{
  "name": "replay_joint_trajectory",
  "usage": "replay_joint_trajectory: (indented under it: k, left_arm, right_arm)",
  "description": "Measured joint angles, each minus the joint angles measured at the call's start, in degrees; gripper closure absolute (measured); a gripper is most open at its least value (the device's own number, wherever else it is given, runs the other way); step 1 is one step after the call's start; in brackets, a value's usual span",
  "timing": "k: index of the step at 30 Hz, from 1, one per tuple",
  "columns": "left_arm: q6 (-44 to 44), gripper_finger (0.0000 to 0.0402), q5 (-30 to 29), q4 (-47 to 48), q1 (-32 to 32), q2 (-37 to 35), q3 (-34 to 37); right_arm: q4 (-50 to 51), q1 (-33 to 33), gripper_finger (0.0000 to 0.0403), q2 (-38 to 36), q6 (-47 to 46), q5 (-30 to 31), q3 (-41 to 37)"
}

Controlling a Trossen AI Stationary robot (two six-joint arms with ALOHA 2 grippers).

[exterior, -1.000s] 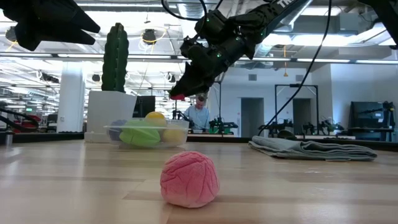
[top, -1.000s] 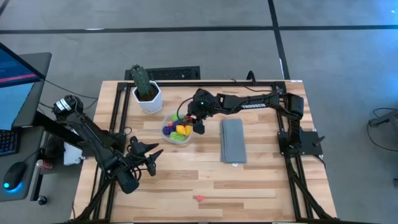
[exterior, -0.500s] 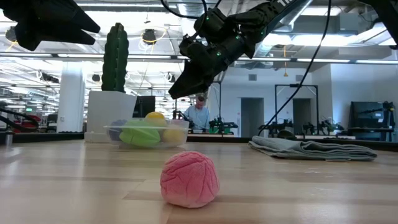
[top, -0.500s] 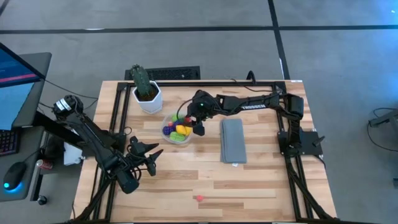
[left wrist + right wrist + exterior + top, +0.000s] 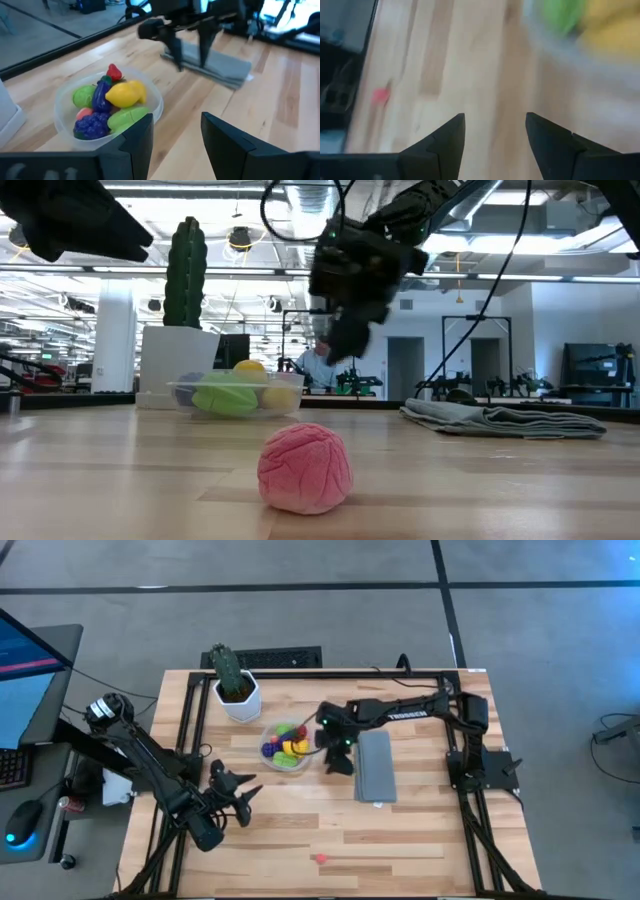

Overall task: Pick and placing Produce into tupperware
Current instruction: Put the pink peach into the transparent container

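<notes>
The clear round tupperware [image 5: 286, 745] [image 5: 155, 107] stands on the table's far middle. It holds produce: a yellow lemon [image 5: 126, 93], green pieces, purple grapes [image 5: 92, 125] and a red piece [image 5: 114, 71]. One pink-red piece [image 5: 320, 859] [image 5: 305, 468] lies alone near the table's near edge. My right gripper [image 5: 337, 762] [image 5: 190, 52] hangs open and empty between the tupperware and the grey cloth, fingers pointing down. My left gripper [image 5: 245, 798] [image 5: 177, 140] waits open at the near left, facing the tupperware.
A folded grey cloth [image 5: 375, 767] [image 5: 500, 420] lies flat to the right of the tupperware. A green cactus in a white pot [image 5: 233, 685] [image 5: 185, 275] stands just beyond it on the left. A keyboard [image 5: 280, 658] lies past the far edge.
A second ago my right gripper held a small red piece above the tupperware; the piece has left its fingertips. The gripper has then swung away toward the table's right and near side, sunk a little and tipped its fingers further down. My left gripper has rolled slightly in place.
</notes>
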State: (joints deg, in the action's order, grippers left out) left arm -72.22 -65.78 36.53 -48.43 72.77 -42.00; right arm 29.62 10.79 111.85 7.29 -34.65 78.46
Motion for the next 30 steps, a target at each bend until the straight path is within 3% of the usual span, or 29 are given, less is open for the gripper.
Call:
replay_joint_trajectory:
  k: [5, 9, 14, 17, 24, 30]
  left_arm:
    - [5.5, 0.0246, 3.1, -0.4, 0.7, 0.0, 0.0]
    - [14.0, 0.0246, 6.4, -6.0, 1.1, 0.0, 0.0]
    - [29.2, 0.0246, 18.4, -15.2, 2.3, 0.0, 0.0]
    - [32.9, 0.0246, 24.3, -18.9, 3.7, 0.0, 0.0]
    - [34.1, 0.0246, 23.6, -29.3, 5.5, 0.6, 0.0]
    - [32.7, 0.0246, 27.4, -37.7, 6.1, 5.4, 0.0]
  right_arm:
    - [11.5, -3.4, 0.0173, 0.0, 0.1, -2.8, 0.0]
    - [15.8, -7.3, 0.0173, 0.0, -3.6, -2.8, 0.0]
    - [13.2, -12.4, 0.0173, -0.4, -11.3, -1.9, 0.0]
    - [7.2, -15.3, 0.0173, -1.0, -15.5, -0.3, 0.0]
    - [-3.6, -22.3, 0.0173, -6.9, -17.4, 13.2, -1.2]
    - [-15.0, -29.4, 0.0181, -17.8, -18.2, 30.2, -11.0]
